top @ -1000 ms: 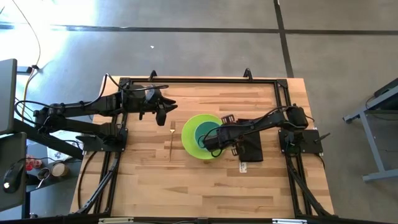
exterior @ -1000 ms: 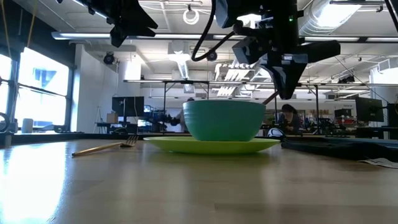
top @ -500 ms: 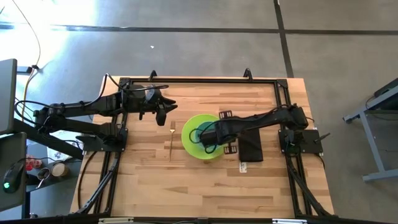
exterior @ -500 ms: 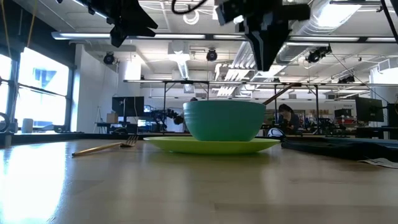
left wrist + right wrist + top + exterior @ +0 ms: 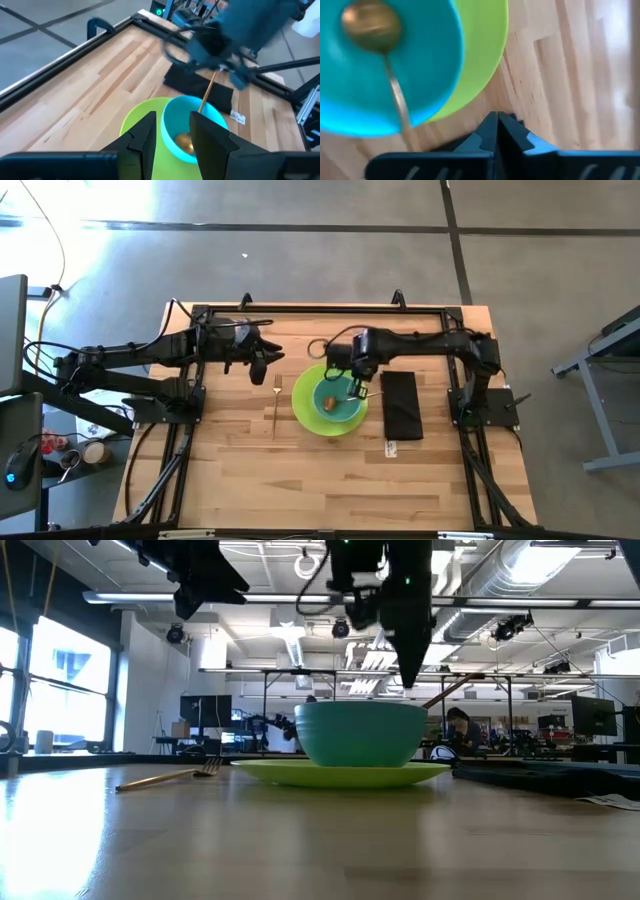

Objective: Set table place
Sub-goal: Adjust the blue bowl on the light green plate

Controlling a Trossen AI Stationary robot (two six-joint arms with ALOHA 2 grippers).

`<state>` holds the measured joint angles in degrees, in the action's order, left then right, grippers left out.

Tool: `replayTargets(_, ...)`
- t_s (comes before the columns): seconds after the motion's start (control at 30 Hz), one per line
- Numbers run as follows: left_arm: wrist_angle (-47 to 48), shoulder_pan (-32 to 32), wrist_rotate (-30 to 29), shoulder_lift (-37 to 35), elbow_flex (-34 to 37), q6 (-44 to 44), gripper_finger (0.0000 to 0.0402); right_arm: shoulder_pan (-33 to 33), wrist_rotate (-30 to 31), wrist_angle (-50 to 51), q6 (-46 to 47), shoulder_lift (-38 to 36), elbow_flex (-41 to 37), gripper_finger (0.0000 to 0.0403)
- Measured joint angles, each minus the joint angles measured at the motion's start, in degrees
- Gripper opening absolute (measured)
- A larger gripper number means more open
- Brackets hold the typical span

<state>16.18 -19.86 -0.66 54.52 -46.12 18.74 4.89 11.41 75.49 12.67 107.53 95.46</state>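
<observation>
A teal bowl (image 5: 338,397) stands on a lime green plate (image 5: 305,408) at the middle of the table (image 5: 300,480). A gold spoon (image 5: 345,397) lies in the bowl, its head on the bottom (image 5: 371,25) and its handle (image 5: 447,692) leaning on the rim. A gold fork (image 5: 276,405) lies flat to the plate's left. My right gripper (image 5: 358,383) points down just above the bowl's far-right rim, shut and empty; it also shows in the low view (image 5: 408,680) and its own wrist view (image 5: 496,120). My left gripper (image 5: 265,362) hovers open and empty above the table, beyond the fork.
A folded black napkin (image 5: 402,403) with a white tag (image 5: 392,448) lies right of the plate. The table's black rail frame (image 5: 320,308) runs along the edges. Bare wood lies toward the near edge.
My right gripper has swung from over the bowl's near side toward the table's far edge and a little left, turning about as the arm swept round. The spoon stays in the bowl, its handle leaning on the rim. Bowl, plate and fork have kept still.
</observation>
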Motion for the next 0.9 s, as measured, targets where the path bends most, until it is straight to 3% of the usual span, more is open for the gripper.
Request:
replayTargets(0.33, 2.58, 0.00, 0.02, 0.00, 0.02, -0.32, 0.0106, 3.46, -12.84, -13.16, 3.37, -0.40, -15.60, 0.0000)
replayTargets(0.67, 2.79, 0.00, 0.02, 0.00, 0.02, -0.57, 0.0106, 1.35, -13.86, -16.67, 5.45, -0.41, -12.25, 0.0000)
replayTargets(0.9, 4.24, 0.00, 0.02, 0.00, 0.02, -0.52, 0.0106, 2.37, -9.39, -14.06, 3.84, -0.40, -7.27, 0.0000)
